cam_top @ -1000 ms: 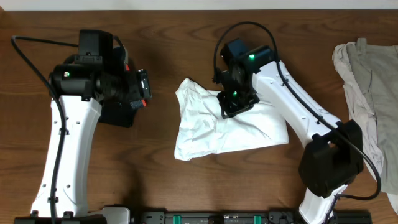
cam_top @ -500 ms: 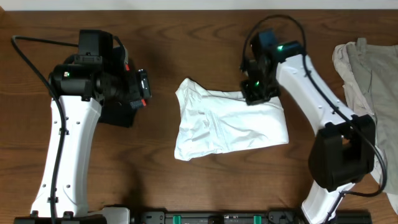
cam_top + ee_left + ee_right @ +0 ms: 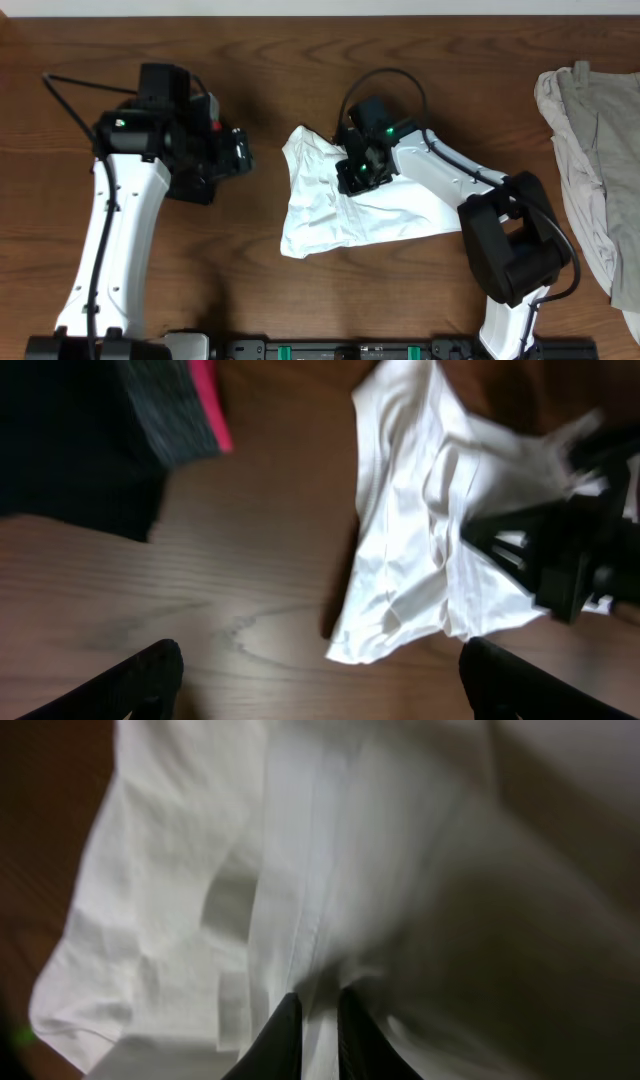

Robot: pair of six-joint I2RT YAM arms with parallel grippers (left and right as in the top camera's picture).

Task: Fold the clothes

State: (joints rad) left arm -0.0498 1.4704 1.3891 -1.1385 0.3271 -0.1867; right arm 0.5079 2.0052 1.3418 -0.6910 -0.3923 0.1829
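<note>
From overhead, I see my right pincer (image 3: 360, 176) pressed down on the white T-shirt (image 3: 330, 215). The shirt lies crumpled on the counter (image 3: 260, 60) and spreads below the pincer and out to both sides of it. I cannot judge the jaw gap from up here. My left pincer (image 3: 240, 155) hangs well apart from the shirt, which is off to its right. A black garment (image 3: 190, 185) sits just under the left pincer. A beige garment (image 3: 590, 130) lies far to the right of my right pincer, at the counter's edge.

On the left wrist camera, the left pincer (image 3: 320, 660) stands wide open, with one fingertip in each bottom corner and nothing between them but bare wood. The T-shirt (image 3: 420, 530) is ahead of it and a little right. The black garment (image 3: 60, 450) is ahead and left, showing a grey and pink band. The right pincer shows as a dark blur on the shirt's far side.

On the right wrist camera, the right pincer (image 3: 320, 1030) is nearly closed. Its two dark fingertips (image 3: 285, 1035) nip a thin ridge of the shirt's cloth (image 3: 200, 870), which fills almost everything ahead of them.
</note>
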